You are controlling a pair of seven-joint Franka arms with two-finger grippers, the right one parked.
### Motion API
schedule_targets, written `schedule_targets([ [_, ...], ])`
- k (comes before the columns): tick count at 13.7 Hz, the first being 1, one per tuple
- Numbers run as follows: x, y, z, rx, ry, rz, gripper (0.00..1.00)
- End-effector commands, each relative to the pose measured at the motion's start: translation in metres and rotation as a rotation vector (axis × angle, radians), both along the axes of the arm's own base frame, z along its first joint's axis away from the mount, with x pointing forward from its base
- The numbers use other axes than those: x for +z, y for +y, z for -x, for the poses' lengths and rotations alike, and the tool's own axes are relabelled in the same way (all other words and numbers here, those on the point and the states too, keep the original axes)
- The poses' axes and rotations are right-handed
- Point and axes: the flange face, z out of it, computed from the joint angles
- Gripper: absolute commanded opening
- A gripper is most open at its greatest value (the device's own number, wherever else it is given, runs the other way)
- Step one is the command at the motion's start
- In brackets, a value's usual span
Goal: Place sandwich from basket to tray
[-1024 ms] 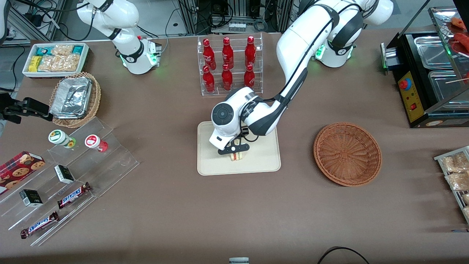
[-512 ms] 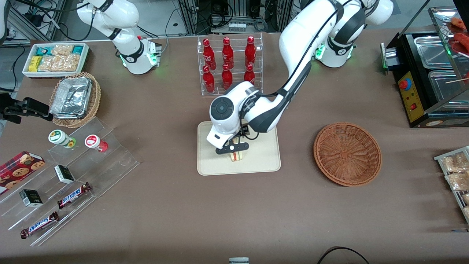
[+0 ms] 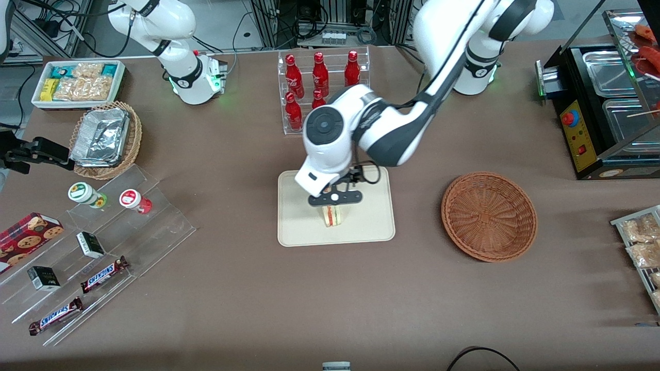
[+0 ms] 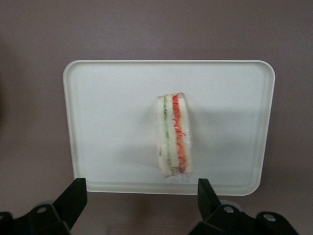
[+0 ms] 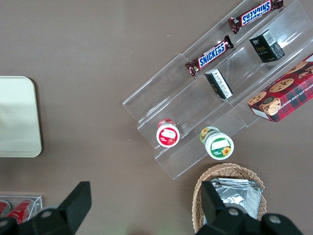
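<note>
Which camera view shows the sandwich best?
The left wrist view: the sandwich lies unobstructed on the tray, its filling stripes clear, below the open gripper. The front view shows it smaller, partly under the gripper. The right wrist view shows only a tray corner.

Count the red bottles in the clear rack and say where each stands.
5 show: three on the rack's upper tier, two on the lower, two partly covered by the arm. The gripper hangs open above the sandwich.
</note>
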Motion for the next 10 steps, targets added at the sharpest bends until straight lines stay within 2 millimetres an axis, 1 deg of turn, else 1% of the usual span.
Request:
schedule_targets([
  [1,0.016,0.058,-0.01,-0.012,0.025,-0.013,1.0],
  [2,0.025,0.075,-0.017,-0.043,0.025,-0.003,1.0],
  [3,0.031,0.091,-0.021,-0.067,0.032,0.005,1.0],
  [4,0.036,0.116,-0.025,-0.081,0.036,0.008,1.0],
  [6,0.046,0.156,-0.026,-0.148,0.042,0.009,1.0],
  [8,0.051,0.19,-0.026,-0.175,0.054,0.012,1.0],
  [10,0.06,0.231,-0.027,-0.198,0.061,0.025,1.0],
])
